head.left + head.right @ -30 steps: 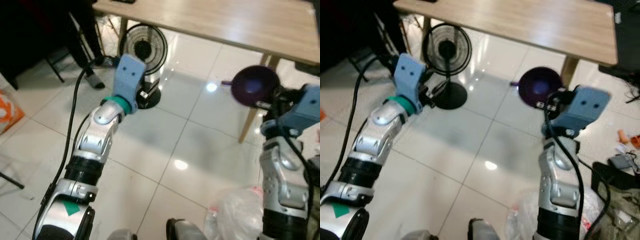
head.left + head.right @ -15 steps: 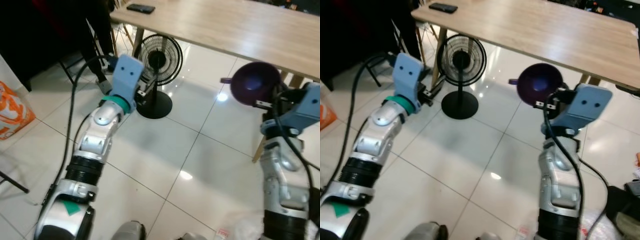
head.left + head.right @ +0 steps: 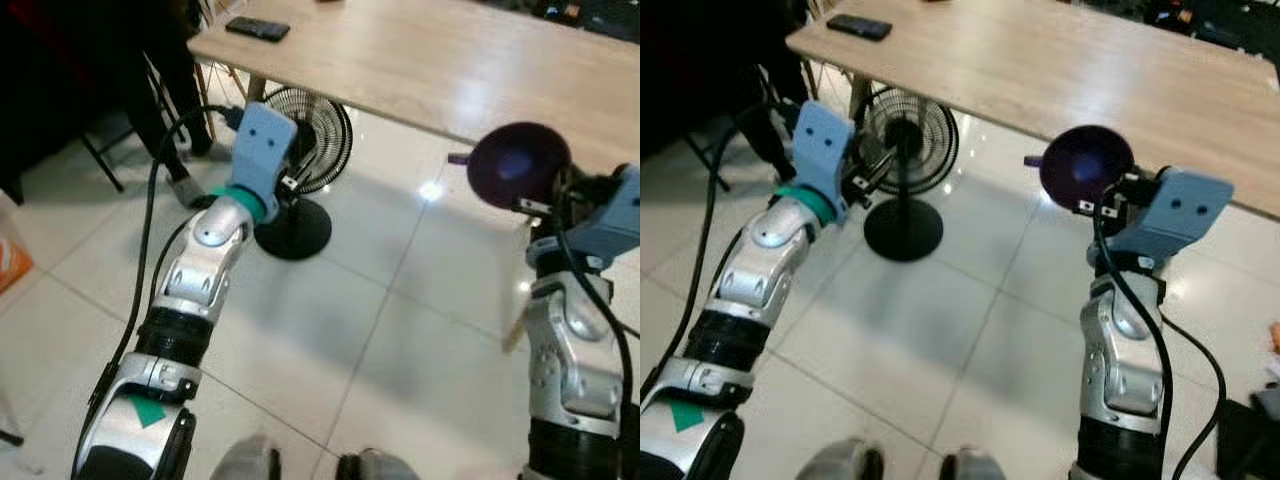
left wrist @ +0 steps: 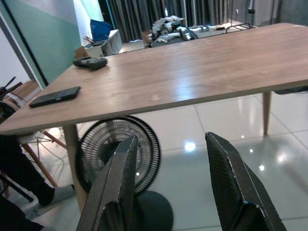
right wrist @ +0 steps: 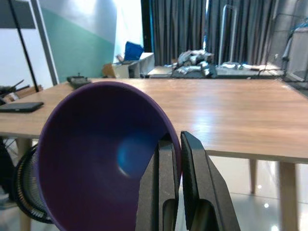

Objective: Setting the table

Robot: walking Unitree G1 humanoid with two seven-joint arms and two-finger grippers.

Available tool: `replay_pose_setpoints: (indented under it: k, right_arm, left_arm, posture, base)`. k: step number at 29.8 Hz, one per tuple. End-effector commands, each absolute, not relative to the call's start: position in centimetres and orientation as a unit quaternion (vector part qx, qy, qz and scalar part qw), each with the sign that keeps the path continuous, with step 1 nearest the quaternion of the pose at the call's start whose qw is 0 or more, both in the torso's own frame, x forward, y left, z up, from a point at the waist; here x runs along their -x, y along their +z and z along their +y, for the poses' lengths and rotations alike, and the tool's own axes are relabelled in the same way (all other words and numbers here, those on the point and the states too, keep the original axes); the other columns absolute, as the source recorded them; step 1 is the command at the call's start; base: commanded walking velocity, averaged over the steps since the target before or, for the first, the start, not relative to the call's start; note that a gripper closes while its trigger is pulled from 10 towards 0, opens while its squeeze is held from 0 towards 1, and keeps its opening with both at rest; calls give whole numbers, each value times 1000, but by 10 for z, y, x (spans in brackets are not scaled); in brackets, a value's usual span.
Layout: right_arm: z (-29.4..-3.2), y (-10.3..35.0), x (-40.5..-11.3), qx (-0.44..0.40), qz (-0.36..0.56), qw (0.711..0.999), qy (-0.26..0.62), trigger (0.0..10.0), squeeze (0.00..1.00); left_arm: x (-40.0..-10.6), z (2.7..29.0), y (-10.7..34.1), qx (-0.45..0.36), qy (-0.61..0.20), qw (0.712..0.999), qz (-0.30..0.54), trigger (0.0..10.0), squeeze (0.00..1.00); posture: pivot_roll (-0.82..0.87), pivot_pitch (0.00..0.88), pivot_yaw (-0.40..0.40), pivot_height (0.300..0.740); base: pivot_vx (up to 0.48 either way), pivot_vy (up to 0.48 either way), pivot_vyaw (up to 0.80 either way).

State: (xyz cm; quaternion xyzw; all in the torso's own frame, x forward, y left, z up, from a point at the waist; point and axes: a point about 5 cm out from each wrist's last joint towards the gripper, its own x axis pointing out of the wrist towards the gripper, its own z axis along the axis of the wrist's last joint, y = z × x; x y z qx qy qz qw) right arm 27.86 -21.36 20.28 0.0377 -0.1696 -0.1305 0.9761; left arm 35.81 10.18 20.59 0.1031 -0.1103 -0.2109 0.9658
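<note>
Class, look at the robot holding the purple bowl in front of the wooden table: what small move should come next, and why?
Probably carry the purple bowl forward over the wooden table. The right gripper pinches the bowl's rim short of the table edge, roughly level with the tabletop, with bare wood straight ahead. The left gripper is open and holds nothing.

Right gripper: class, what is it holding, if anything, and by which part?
The right gripper holds a purple bowl, its fingers pinching the rim.
</note>
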Motion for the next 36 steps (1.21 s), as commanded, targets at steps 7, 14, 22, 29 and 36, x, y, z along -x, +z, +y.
replay_pose_setpoints:
  k: [7,14,22,29,36]
  right_arm:
    - [-217,201,-278,-34,-163,976,-137,10000,0]
    - [-219,201,-277,-33,-162,976,-141,10000,0]
    - [-220,202,-277,-29,-164,976,-141,10000,0]
    - [-217,209,-278,-30,-174,976,-129,10000,0]
    - [-219,215,-279,-26,-183,974,-131,10000,0]
  left_arm:
    - [-358,100,202,-101,-212,967,-101,10000,0]
    - [-358,101,202,-100,-212,967,-102,10000,0]
    - [-358,101,201,-100,-211,967,-102,10000,0]
    - [-358,101,201,-99,-210,967,-103,10000,0]
    - [-358,103,201,-100,-208,967,-103,10000,0]
  posture:
    - [90,17,46,740]
    - [89,18,43,740]
    - [89,16,39,740]
    - [89,13,37,740]
    - [91,10,31,740]
  base:
    - [480,0,-800]
    - [480,0,-686]
    - [480,0,0]
    - [480,0,0]
    - [480,0,0]
